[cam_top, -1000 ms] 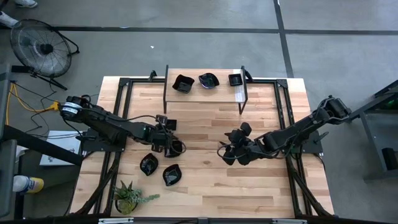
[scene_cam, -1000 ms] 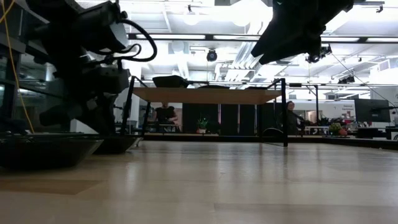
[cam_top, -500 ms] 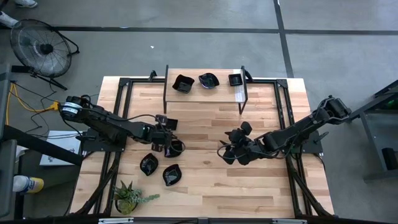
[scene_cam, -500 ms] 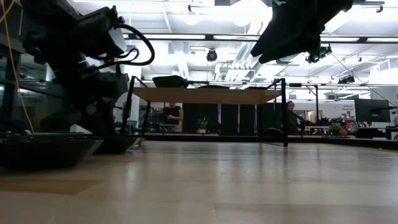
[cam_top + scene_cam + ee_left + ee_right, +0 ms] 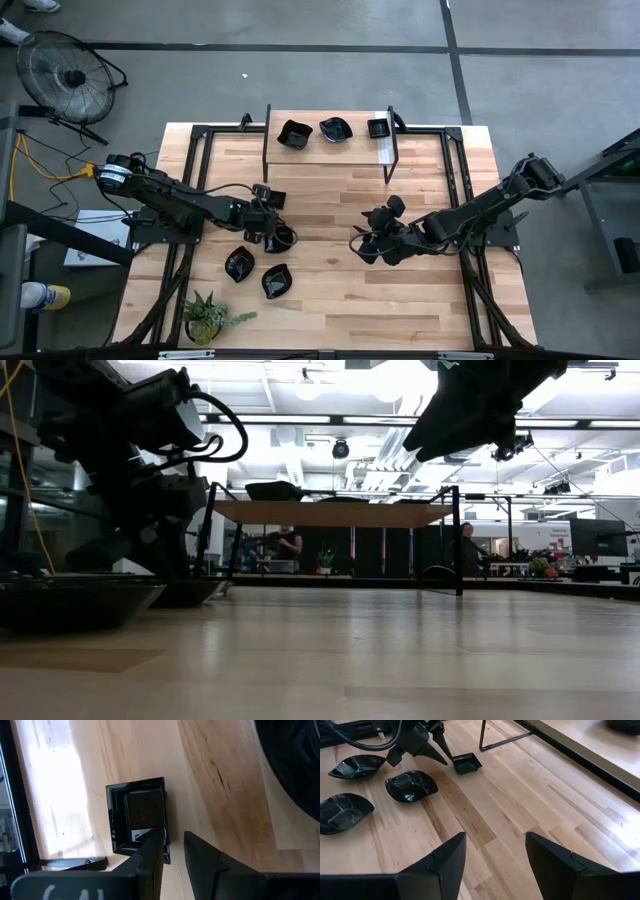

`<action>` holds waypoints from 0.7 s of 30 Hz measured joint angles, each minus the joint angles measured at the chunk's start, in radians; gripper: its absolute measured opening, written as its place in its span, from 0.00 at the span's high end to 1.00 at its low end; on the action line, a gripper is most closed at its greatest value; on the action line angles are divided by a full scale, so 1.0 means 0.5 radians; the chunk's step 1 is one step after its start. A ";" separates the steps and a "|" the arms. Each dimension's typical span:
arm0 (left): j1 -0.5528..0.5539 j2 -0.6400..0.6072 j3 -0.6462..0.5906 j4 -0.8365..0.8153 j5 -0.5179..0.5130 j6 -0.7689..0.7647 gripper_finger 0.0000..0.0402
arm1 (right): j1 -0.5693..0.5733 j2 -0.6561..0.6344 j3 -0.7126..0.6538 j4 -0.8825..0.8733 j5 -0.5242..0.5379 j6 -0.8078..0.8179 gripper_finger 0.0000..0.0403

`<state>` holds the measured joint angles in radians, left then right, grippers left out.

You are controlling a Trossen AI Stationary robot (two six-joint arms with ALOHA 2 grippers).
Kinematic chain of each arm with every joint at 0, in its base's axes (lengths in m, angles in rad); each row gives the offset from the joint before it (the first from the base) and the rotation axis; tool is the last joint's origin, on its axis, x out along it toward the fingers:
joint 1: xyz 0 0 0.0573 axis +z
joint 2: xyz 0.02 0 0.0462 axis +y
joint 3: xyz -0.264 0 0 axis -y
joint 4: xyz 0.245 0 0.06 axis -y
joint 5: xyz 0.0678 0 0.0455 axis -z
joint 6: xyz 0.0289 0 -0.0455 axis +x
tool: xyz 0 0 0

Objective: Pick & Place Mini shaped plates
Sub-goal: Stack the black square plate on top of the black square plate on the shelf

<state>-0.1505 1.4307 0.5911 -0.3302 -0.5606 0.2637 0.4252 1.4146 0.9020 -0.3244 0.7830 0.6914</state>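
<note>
A small square black plate [image 5: 137, 810] [image 5: 275, 200] lies flat on the wooden table, left of centre. My left gripper [image 5: 173, 842] [image 5: 264, 212] slants down at its edge with a narrow gap between the fingers. One finger is over the plate and the other is beside it over bare wood. Three rounder black plates [image 5: 283, 238] [image 5: 239, 264] [image 5: 276, 281] rest on the table nearer the front. My right gripper [image 5: 495, 855] [image 5: 360, 245] hangs open above the middle of the table, nothing between its fingers. My left gripper has its fingers on either side of one edge [image 5: 166, 845] of the square plate, coming slanting down from the table's left. I cannot tell whether a finger touches that edge. The plate lies flat on the table.
A raised wooden shelf [image 5: 330, 150] on black legs at the far edge carries three more black plates [image 5: 294, 133] [image 5: 335, 129] [image 5: 379, 128]. A green potted plant [image 5: 210, 318] stands at the near left corner. Bare wood lies between the two grippers and toward the near right.
</note>
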 joint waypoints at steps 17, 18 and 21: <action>0.000 0.113 0.004 0.083 -0.001 0.003 0.82 | 0.000 0.000 0.000 0.000 0.000 0.000 0.50; 0.000 0.129 0.003 0.085 -0.014 0.003 0.82 | 0.000 0.000 0.000 0.000 0.000 0.000 0.50; -0.001 0.160 0.005 0.105 -0.060 -0.004 0.82 | 0.000 0.000 0.000 0.000 -0.003 0.000 0.50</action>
<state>-0.1512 1.5108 0.5934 -0.2774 -0.5906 0.2619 0.4252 1.4143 0.9020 -0.3244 0.7814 0.6914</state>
